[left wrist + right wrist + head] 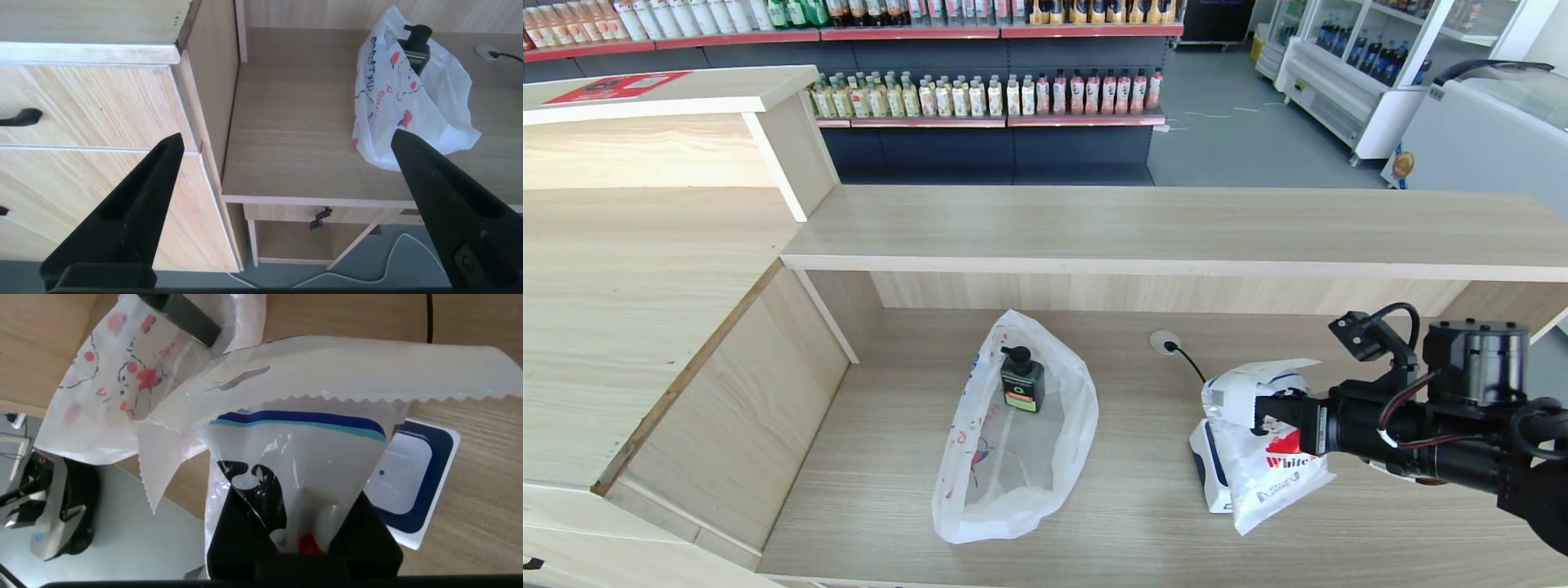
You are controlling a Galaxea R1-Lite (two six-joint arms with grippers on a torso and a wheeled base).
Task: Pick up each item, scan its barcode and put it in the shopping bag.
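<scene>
My right end effector (1267, 411) is pinching the upper part of a white crinkled plastic packet with a serrated top edge and red and blue print (1278, 474). I hold it on the right side of the light wooden table (1135, 531), hanging just in front of and partly over a white and blue block-shaped device (1207, 459). I take that device to be the barcode scanner, since a black cable runs from near it to a round grommet (1165, 341) at the far side of the table.

So I judge the scanning step is in hand for this packet. I cannot tell where its barcode is or whether it faces the scanner window.

The white translucent plastic shopping bag with red and blue cartoon prints (1013, 465) lies open in the middle of the table, well left of the packet. 1 item, a dark pump bottle with a green label (1022, 384), already sits in its far end.

My left end effector (286, 139) has its fingers spread wide and holds nothing. It hangs off the near left of the table, beside the wooden drawer fronts (90, 204).

The next move calls for carrying the packet left over the bag's mouth without snagging the limp rim, lowering it beside the bottle, and only then letting go.
</scene>
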